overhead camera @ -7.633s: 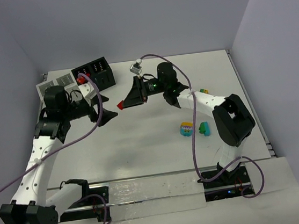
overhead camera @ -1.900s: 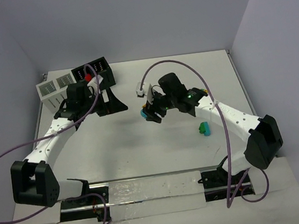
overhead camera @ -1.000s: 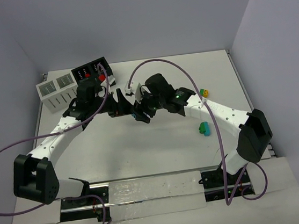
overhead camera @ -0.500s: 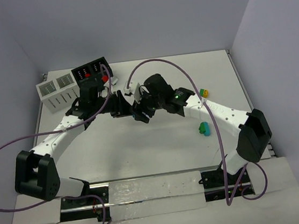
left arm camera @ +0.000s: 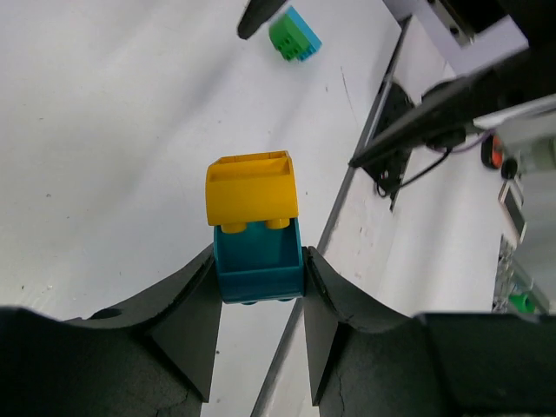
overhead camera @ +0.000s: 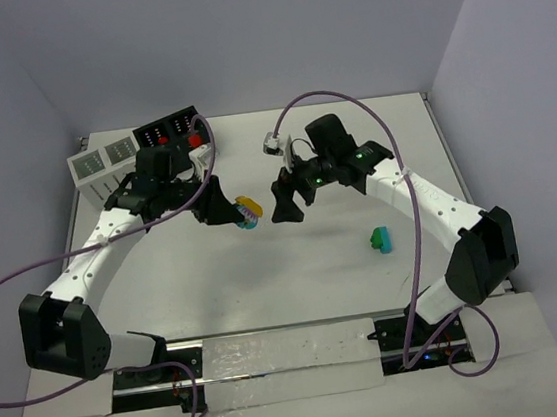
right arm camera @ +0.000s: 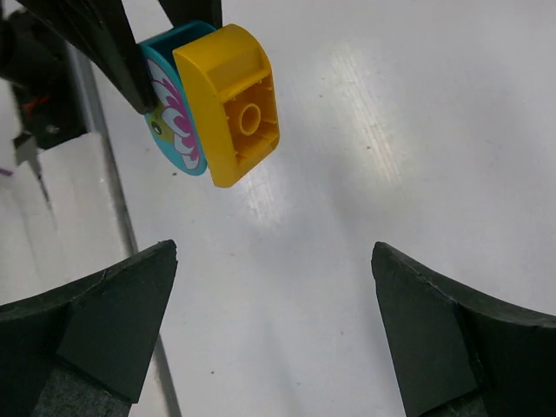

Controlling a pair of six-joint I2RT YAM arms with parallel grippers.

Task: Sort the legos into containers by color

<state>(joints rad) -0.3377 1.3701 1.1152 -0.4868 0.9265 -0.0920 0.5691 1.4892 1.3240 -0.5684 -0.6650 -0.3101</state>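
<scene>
My left gripper (overhead camera: 231,211) is shut on the rounded cyan-and-yellow lego (overhead camera: 247,212), held above the table's middle. In the left wrist view the teal base (left arm camera: 257,268) sits pinched between both fingers, with the yellow cap (left arm camera: 252,195) sticking out beyond the tips. My right gripper (overhead camera: 289,208) stands wide open just to the right, apart from the piece. The right wrist view shows that piece (right arm camera: 230,100) ahead of the spread fingers (right arm camera: 113,304). A green-and-teal lego (overhead camera: 380,240) lies on the table to the right. The black container (overhead camera: 171,132) and the white container (overhead camera: 102,163) stand at the back left.
A red lego (overhead camera: 193,140) shows at the black container's right end. The purple cables (overhead camera: 337,101) loop over both arms. The green-and-teal lego (left arm camera: 294,33) also shows at the top of the left wrist view. Walls close the table at the back and sides.
The right gripper has opened, let go of the cyan-and-yellow piece and drawn back to the right. The left gripper shut on the piece and carried it slightly left.
</scene>
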